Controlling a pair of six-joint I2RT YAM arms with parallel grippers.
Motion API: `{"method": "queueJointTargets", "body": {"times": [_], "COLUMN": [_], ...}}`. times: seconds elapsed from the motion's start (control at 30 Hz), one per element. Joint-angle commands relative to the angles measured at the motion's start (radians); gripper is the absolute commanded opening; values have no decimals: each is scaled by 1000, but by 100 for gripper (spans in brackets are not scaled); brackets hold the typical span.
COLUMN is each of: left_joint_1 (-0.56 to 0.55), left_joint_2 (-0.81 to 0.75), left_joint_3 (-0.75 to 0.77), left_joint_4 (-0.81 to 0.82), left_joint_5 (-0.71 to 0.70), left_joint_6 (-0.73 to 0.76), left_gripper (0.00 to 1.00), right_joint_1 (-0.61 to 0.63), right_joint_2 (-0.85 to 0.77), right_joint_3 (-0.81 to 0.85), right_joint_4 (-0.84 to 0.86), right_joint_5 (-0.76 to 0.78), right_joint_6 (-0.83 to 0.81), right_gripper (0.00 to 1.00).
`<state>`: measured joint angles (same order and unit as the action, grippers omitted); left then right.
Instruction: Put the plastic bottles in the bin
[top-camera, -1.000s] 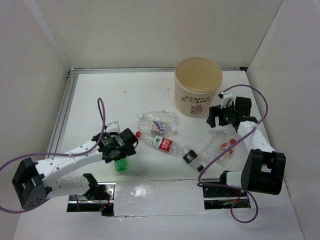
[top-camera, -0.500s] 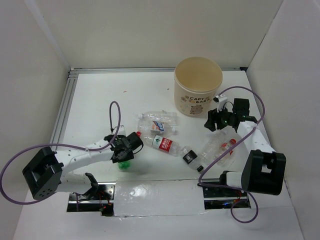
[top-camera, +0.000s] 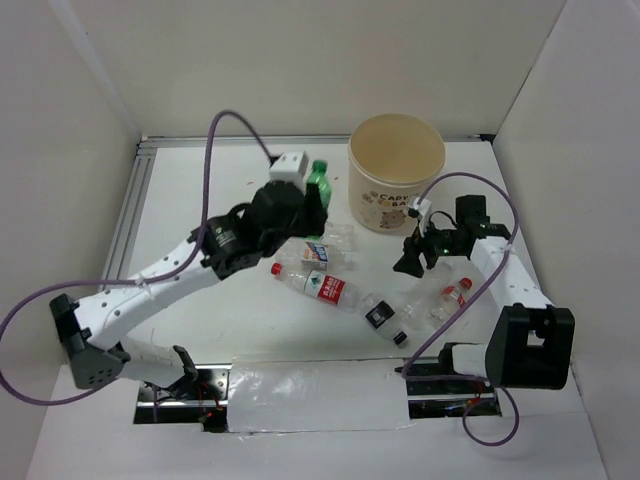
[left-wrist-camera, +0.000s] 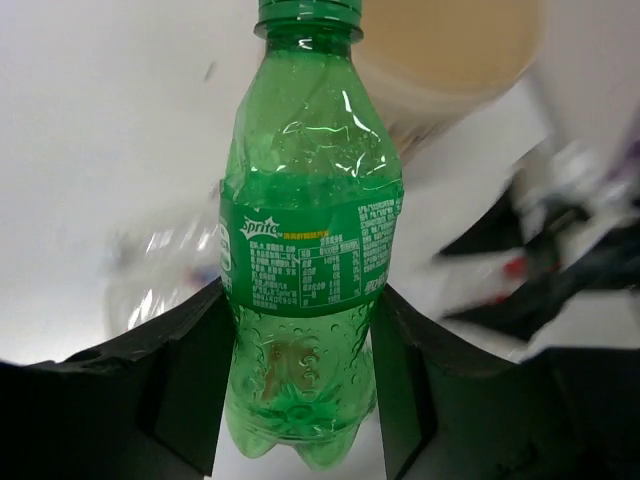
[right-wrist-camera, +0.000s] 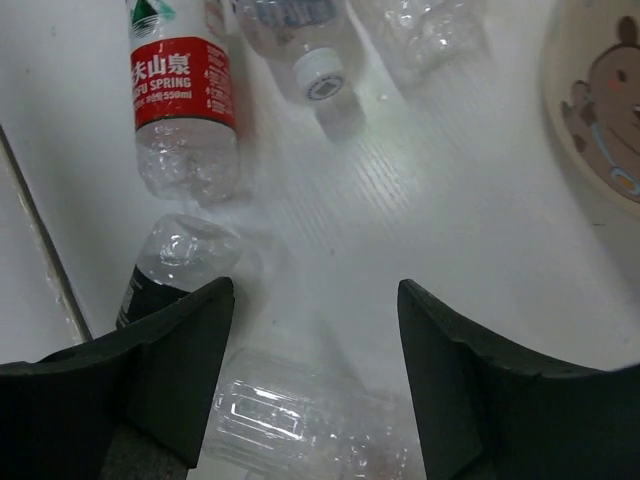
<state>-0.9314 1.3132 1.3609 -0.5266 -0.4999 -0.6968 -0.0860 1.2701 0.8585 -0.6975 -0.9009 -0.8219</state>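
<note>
As far as the top view shows, no bottle is in the bin yet. On the left, the left gripper (left-wrist-camera: 300, 400) is clamped low on the body of the green bottle (left-wrist-camera: 305, 270). It holds the bottle upright, lifted off the table (top-camera: 190, 180), just left of the bin (top-camera: 385, 208). The bin stands at the far edge toward the right corner, and its inside looks bare. I judge this first bottle close to its drop but not over the rim.

Mid-table, four bottles lie on their sides: two clear bottles (top-camera: 340, 238), a red-labelled bottle (top-camera: 320, 288) just nearer, and a black-labelled bottle (top-camera: 381, 316) toward the near edge.

Further right, the right gripper (right-wrist-camera: 312, 300) hovers with jaws partly apart and nothing between them. It hangs above a clear red-capped bottle (top-camera: 450, 294) near the right edge. So six bottles lie on the table and one is in the air
</note>
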Motion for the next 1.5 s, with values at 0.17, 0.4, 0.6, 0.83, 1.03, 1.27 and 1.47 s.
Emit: {"method": "queueJointTargets", "body": {"times": [0.17,0.4,0.6,0.83,1.03,1.27,1.47], "left_joint_1": [74,109,140,140,140,94,51], "left_joint_2": [528,848,926,853,560,72,-187], "left_joint_3": [593,972,971,966,608,-40,-331], "left_joint_4": [461,433,455,438,450,499,386], "left_joint_5": [138,135,173,183,101,-8,-62], "left_joint_6": [359,320,275,298,352,289,146], "left_gripper": [1,26,77,100,100,100,100], "right_joint_1": [172,305,425,557,650,716,788], "right_joint_2": [-44,-2,86,210,276,314,385], "right_joint_3": [48,120,180,200,211,202,191], "right_joint_4": [-74,-160,-175,-204,-264,-324,-368], "right_joint_5": [97,221,405,539,649,697,689], "right_joint_6": [96,184,251,228,239,280,326], "right_gripper": [78,84,95,98,95,89,83]}}
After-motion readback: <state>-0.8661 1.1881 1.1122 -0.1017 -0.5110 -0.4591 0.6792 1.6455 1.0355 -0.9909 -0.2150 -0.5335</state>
